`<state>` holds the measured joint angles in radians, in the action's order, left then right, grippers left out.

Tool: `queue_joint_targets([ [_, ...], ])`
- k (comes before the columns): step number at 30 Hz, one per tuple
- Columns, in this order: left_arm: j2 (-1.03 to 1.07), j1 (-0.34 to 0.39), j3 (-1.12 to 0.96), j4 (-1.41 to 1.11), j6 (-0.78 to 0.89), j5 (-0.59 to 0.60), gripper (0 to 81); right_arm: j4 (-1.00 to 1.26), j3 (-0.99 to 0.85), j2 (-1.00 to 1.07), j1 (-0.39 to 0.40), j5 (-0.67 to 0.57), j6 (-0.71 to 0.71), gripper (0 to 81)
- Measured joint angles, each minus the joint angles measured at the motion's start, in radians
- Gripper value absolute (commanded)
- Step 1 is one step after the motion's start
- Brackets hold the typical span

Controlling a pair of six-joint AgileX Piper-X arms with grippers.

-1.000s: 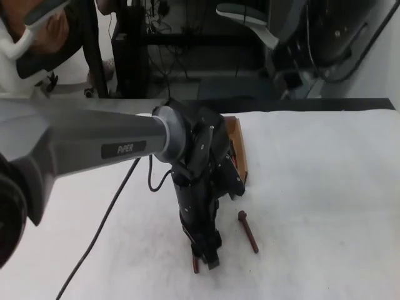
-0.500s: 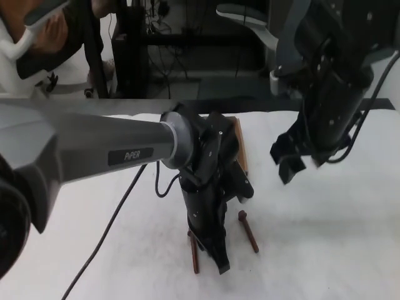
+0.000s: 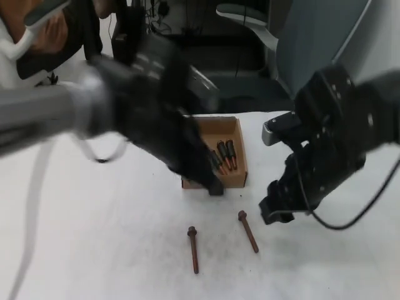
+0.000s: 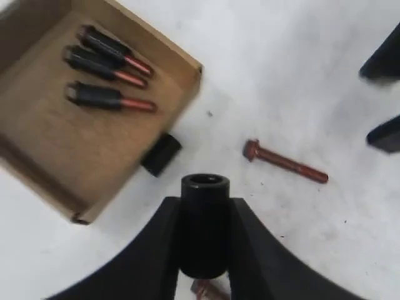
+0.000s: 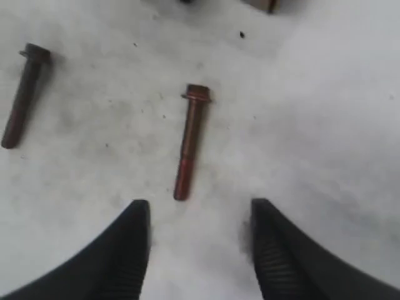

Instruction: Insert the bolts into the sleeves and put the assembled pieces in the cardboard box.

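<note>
Nearest on the tabletop lies the first bolt, flat on the white cover with nothing touching it. Just past it and to the right lies the second bolt, and the right gripper hangs right over that one with its fingers spread, the shank lined up with the gap between them and the head pointing away. No contact there yet.

By the look of it, this bolt is a small, stiff, light piece of metal with a smooth round shank. It will likely roll or skid if only one finger nudges it, so both fingers want to close square across the shank. A hold up near the flanged head would leave the plain end free to go into a sleeve.

Farther on, the left gripper is pinching a black sleeve by its lower body, upright, bore open and facing up. It reads as a rigid, slick tube, so a firm squeeze on the wall should do no harm, and the mouth sits clear of the fingers for a bolt to enter.

Beyond that, a spare sleeve lies on its side against the outer wall of the cardboard box. Inside the box, three assembled pieces lie side by side, copper ends poking out.
</note>
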<state>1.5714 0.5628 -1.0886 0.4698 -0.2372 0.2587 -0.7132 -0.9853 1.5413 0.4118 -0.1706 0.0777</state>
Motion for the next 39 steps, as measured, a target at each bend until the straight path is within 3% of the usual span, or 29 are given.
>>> queue_joint_targets([
  [4, -0.229, -0.039, 0.205, -0.200, 0.058, 0.059, 1.8, 0.102, 0.031, 0.018, 0.033, 0.047, 0.000, 44.9],
  [10, -0.544, -0.039, 0.477, -0.563, 0.196, 0.116, 1.8, 0.122, 0.019, 0.112, 0.046, 0.071, 0.000, 44.9],
  [14, -0.708, -0.039, 0.584, -0.651, 0.278, 0.125, 1.8, 0.105, -0.033, 0.186, 0.047, 0.079, 0.004, 44.9],
  [26, -0.805, -0.039, 0.743, -0.646, 0.398, 0.125, 1.8, -0.080, -0.227, 0.348, 0.091, 0.154, 0.035, 44.8],
  [28, -0.805, -0.039, 0.755, -0.645, 0.403, 0.127, 1.8, -0.097, -0.231, 0.371, 0.101, 0.171, 0.038, 37.9],
  [30, -0.805, -0.039, 0.765, -0.651, 0.408, 0.135, 1.8, -0.098, -0.239, 0.378, 0.107, 0.198, 0.038, 16.5],
  [31, -0.805, -0.039, 0.768, -0.652, 0.410, 0.140, 1.8, -0.102, -0.242, 0.380, 0.109, 0.199, 0.038, 0.1],
  [39, -0.811, 0.023, 0.862, -0.757, 0.407, 0.136, 1.8, -0.048, -0.241, 0.370, 0.111, 0.194, 0.010, 0.6],
])
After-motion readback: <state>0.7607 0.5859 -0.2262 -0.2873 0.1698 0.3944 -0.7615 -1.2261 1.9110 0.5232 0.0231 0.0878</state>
